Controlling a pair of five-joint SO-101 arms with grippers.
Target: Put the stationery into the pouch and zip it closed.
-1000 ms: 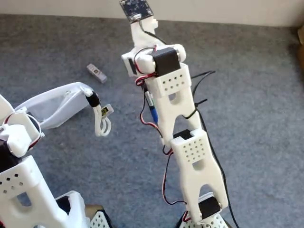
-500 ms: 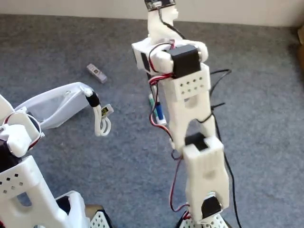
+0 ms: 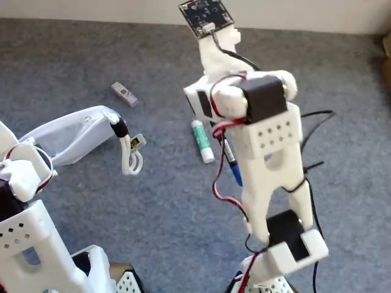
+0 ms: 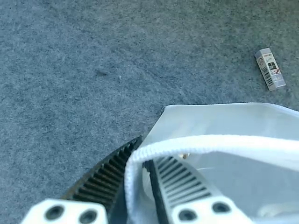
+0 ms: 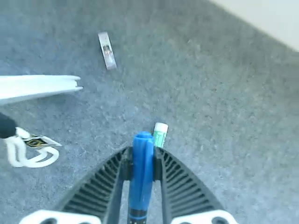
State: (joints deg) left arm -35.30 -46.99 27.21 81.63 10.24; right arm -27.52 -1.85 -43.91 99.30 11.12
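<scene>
Currently: right gripper [image 5: 141,150] pinches the blue pen [image 5: 141,175], pen axis in line with the jaws. Left gripper [image 4: 145,151] clamps the pouch [image 3: 73,135] rim. High view: pouch lies at 9 o'clock from pen, right arm nearer.

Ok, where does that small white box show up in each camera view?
High view: the small white box lies on the grey carpet, just beyond the pouch's open end.
Left wrist view: the box lies on the carpet, apart from the pouch's rim.
Right wrist view: the box lies past the pouch's edge.
Shared landmark: the white pouch.
</scene>
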